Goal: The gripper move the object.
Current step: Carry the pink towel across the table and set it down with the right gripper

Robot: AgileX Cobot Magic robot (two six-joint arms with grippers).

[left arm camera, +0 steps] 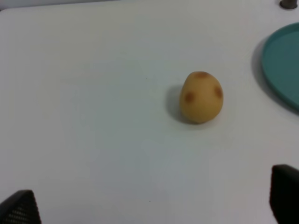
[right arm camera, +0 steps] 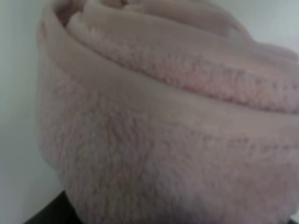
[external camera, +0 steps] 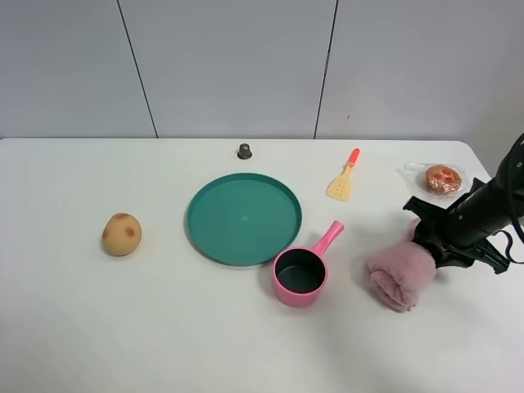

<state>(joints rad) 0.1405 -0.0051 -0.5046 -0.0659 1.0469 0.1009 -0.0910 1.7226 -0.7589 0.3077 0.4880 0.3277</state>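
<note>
My right tool is pushed into the towel; its grip is hidden, so I can't tell if it's closed. Towel lies on bench, right of the pan. My left tool gapes wide. Potato well left of pan.

Left wrist feed: a spotted potato alone on the white table.
I see it near mid-frame, well apart from the teal plate cut by the frame edge; my left gripper shows dark fingertips spread wide, in two corners.
</note>
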